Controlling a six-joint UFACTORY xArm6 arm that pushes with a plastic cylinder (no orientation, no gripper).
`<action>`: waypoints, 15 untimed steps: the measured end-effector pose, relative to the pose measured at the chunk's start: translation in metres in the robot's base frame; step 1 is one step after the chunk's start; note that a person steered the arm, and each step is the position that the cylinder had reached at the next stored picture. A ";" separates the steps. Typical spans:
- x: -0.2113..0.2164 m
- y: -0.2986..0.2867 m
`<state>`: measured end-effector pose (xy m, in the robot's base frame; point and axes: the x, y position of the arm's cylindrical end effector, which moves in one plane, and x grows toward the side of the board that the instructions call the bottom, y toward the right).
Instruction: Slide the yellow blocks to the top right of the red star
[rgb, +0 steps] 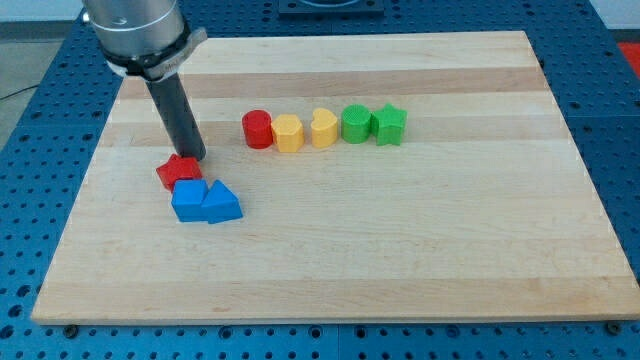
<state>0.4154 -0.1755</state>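
Note:
The red star (177, 171) lies at the board's left, just above a blue cube (187, 201) and a blue triangular block (222, 203). My tip (195, 157) stands at the star's upper right edge, touching or nearly touching it. Two yellow blocks sit in a row further right: a yellow hexagonal block (288, 132) and a yellow heart-like block (322, 128). They are up and to the right of the star, about a hundred pixels from my tip.
The same row holds a red cylinder (257, 129) at its left end, and a green round block (355, 124) and a green star (389, 125) at its right end. The wooden board (420, 240) rests on a blue perforated table.

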 end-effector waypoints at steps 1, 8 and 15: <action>-0.046 -0.001; -0.023 0.320; -0.026 0.153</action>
<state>0.3896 -0.0224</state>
